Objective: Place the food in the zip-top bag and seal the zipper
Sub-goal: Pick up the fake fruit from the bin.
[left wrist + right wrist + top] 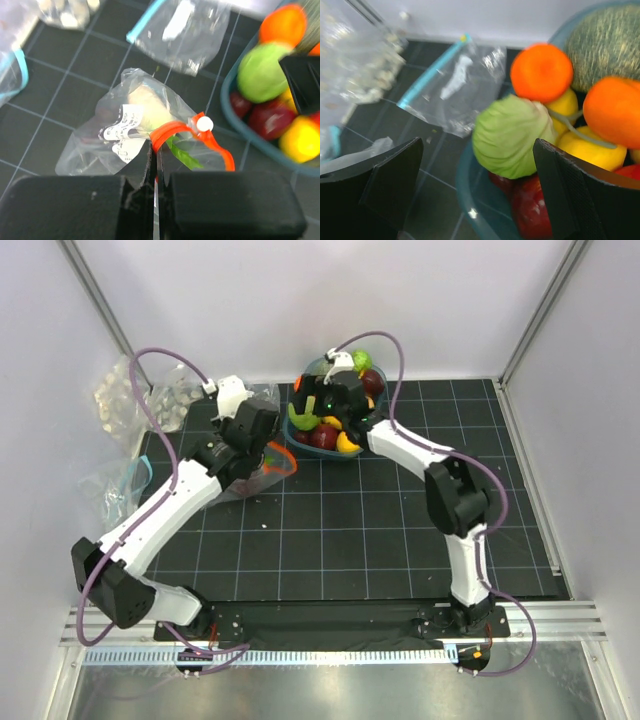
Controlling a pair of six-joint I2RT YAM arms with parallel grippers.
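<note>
The zip-top bag (pixel 100 145) lies crumpled on the black mat, with a whitish oblong vegetable (pixel 147 102) and a green piece (pixel 184 154) inside. Its orange-red zipper (pixel 172 131) curls open, a white slider (pixel 204 123) on it. My left gripper (pixel 154 167) is shut on the bag's mouth at the zipper strip; from above it (pixel 268 452) sits beside the bowl. My right gripper (pixel 480 185) stands open over the teal bowl (pixel 470 200), jaws either side of the green cabbage (pixel 512 135). Oranges (pixel 541 72), lemons (pixel 590 147) and a red apple (pixel 535 210) fill the bowl.
A clear bag with a teal strip (pixel 455 85) lies flat left of the bowl. Another teal-strip bag (pixel 125 480) and a bag of pale pieces (pixel 125 400) sit at the mat's far left. A mottled green squash (pixel 610 45) is at the bowl's back. White walls enclose the mat.
</note>
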